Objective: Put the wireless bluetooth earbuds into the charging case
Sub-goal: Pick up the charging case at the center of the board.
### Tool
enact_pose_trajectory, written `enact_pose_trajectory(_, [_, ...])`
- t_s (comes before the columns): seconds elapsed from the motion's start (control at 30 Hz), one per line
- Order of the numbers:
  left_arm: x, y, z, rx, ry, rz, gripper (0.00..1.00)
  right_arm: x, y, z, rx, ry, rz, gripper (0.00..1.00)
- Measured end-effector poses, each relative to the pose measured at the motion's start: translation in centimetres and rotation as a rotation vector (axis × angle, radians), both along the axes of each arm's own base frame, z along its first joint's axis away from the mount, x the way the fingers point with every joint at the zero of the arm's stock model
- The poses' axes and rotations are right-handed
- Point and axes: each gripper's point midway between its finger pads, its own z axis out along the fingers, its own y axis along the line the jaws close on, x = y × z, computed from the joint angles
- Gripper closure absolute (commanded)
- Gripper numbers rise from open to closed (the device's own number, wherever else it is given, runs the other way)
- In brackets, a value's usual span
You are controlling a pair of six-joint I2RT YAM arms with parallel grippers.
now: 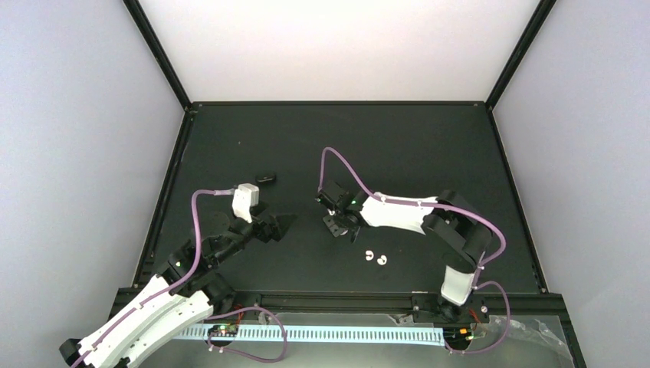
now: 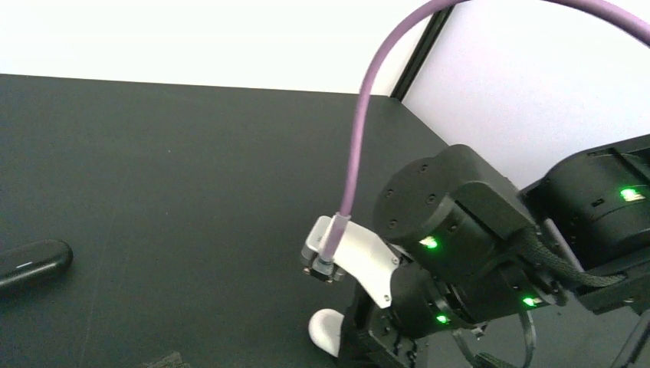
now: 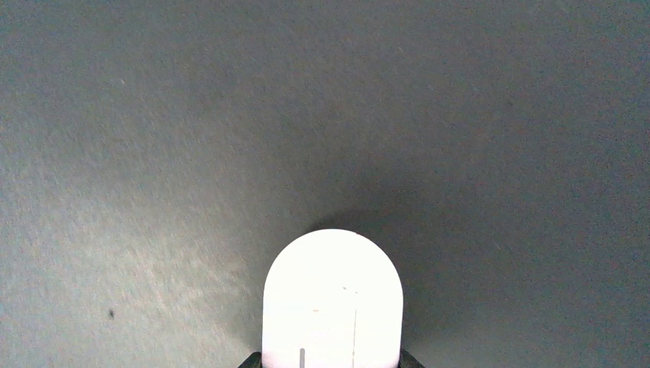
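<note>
Two white earbuds [image 1: 370, 256] [image 1: 382, 258] lie side by side on the black table, in front of my right gripper [image 1: 337, 225]. In the right wrist view a white, round-ended charging case [image 3: 332, 291] sits between the tips of my right gripper [image 3: 327, 359], which press against both of its sides. The left wrist view shows the same white case [image 2: 326, 328] low on the table beneath the right arm's wrist. My left gripper [image 1: 276, 226] hovers open to the left of it with nothing between its fingers.
A black oblong case [image 1: 266, 179] [image 2: 31, 262] lies on the table behind my left gripper. The right arm's purple cable [image 2: 354, 153] arcs over its wrist. A black frame [image 1: 337, 103] borders the table, with white walls beyond.
</note>
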Motion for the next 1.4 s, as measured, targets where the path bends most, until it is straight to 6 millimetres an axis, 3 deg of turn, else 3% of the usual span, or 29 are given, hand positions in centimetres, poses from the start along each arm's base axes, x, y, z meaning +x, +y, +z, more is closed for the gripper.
enact_pose_trajectory(0.13, [0.0, 0.1, 0.2, -0.008, -0.002, 0.006, 0.01, -0.7, -1.5, 1.9, -0.001, -0.025, -0.003, 0.8])
enact_pose_trajectory(0.3, [0.7, 1.3, 0.4, -0.022, -0.005, 0.091, 0.01, -1.5, -2.3, 10.7, 0.156, -0.183, 0.049, 0.8])
enact_pose_trajectory(0.43, [1.3, 1.9, 0.8, -0.027, -0.013, 0.14, 0.01, -3.8, -3.4, 18.4, 0.276, -0.359, 0.152, 0.79])
enact_pose_trajectory(0.53, [1.6, 1.2, 2.4, -0.051, -0.03, 0.122, 0.01, -5.6, -4.2, 21.8, 0.303, -0.466, 0.224, 0.78])
enact_pose_trajectory(0.6, [1.6, -0.3, 4.1, -0.082, -0.044, 0.057, 0.01, -6.9, -4.9, 23.4, 0.303, -0.535, 0.268, 0.78])
enact_pose_trajectory(0.77, [0.8, -5.5, 6.8, -0.167, -0.059, -0.192, 0.01, -8.3, -7.5, 24.7, 0.275, -0.656, 0.318, 0.78])
enact_pose_trajectory(0.97, [-0.5, -10.4, 7.0, -0.2, -0.001, -0.451, 0.01, -8.8, -10.0, 26.4, 0.25, -0.777, 0.348, 0.78])
enact_pose_trajectory(1.13, [-1.2, -13.2, 7.2, -0.198, 0.036, -0.569, 0.03, -9.5, -9.7, 26.6, 0.206, -0.824, 0.429, 0.78])
enact_pose_trajectory(1.4, [-1.1, -16.2, 7.7, -0.18, 0.054, -0.627, 0.1, -9.8, -8.1, 25.1, 0.11, -0.829, 0.524, 0.78])
